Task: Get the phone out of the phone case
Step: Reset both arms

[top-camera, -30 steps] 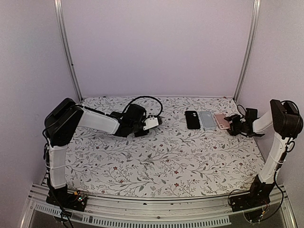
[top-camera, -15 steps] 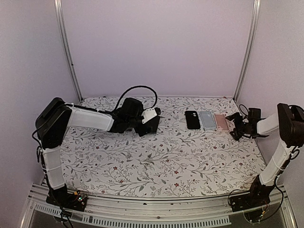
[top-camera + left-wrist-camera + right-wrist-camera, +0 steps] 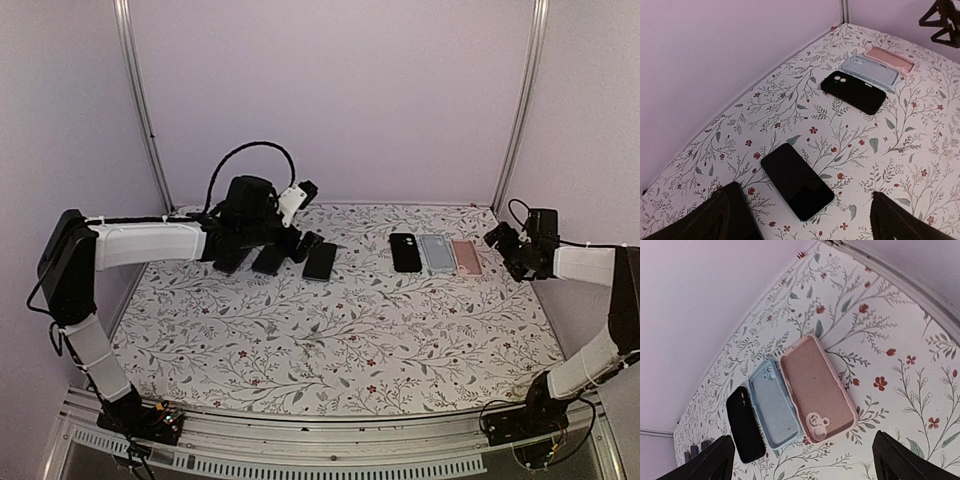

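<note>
Note that the left tool and right tool have just spread apart and withdrawn empty, leaving the phone bare on the bench; extraction appears complete.

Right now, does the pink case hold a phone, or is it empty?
Empty. The pink case lies open side up: the right wrist view shows its raised rim and bare pink inside, with no phone in it.
</note>
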You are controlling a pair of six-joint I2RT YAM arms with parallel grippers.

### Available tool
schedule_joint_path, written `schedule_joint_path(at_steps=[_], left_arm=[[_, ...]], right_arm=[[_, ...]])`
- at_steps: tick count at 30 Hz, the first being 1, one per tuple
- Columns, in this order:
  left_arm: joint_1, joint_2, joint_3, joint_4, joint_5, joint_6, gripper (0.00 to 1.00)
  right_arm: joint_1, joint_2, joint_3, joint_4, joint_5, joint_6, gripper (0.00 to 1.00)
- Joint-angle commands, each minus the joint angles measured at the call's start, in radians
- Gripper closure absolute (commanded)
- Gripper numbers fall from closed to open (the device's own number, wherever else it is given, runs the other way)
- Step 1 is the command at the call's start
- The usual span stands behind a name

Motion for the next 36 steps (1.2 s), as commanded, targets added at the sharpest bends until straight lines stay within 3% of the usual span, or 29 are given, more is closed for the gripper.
schedule_joint_path(at_steps=[1,6,10,14,22,27,30,34,36], left_arm=[[0.089,-0.108,-0.033,-0.048,0.088,-0.260,0.01],[0.184,-0.232,-0.145,-0.037,0.084,-0.426,0.01],[0.299,-0.348,-0.284,0.086,0.154,-0.490,0.01],[0.427,-0.436,-0.449,0.314,0.298,-0.484,0.01],[0.523,-0.607,-0.766,0.536,-0.154,-0.351,0.01],[0.592,-0.551,-0.840,0.655,-0.264,-0.318,0.01],[0.630,-0.488,-0.862,0.717,-0.315,-0.293,0.01],[0.673,-0.389,-0.958,0.989,-0.350,-0.245,0.01],[0.689,-0.368,-0.931,0.961,-0.306,-0.269,0.01]], right_arm=[[0.022,-0.177,-0.025,0.050,0.150,-0.163,0.01],[0.032,-0.288,-0.125,0.252,0.186,-0.320,0.01],[0.032,-0.286,-0.216,0.456,0.088,-0.490,0.01],[0.032,-0.227,-0.263,0.560,0.163,-0.567,0.01],[0.031,-0.096,-0.466,1.019,0.203,-0.684,0.01],[0.032,0.019,-0.549,1.308,0.151,-0.713,0.01],[0.032,0.054,-0.533,1.277,0.091,-0.735,0.01],[0.032,0.060,-0.504,1.231,0.110,-0.728,0.01],[0.032,0.060,-0.502,1.227,0.107,-0.730,0.01]])
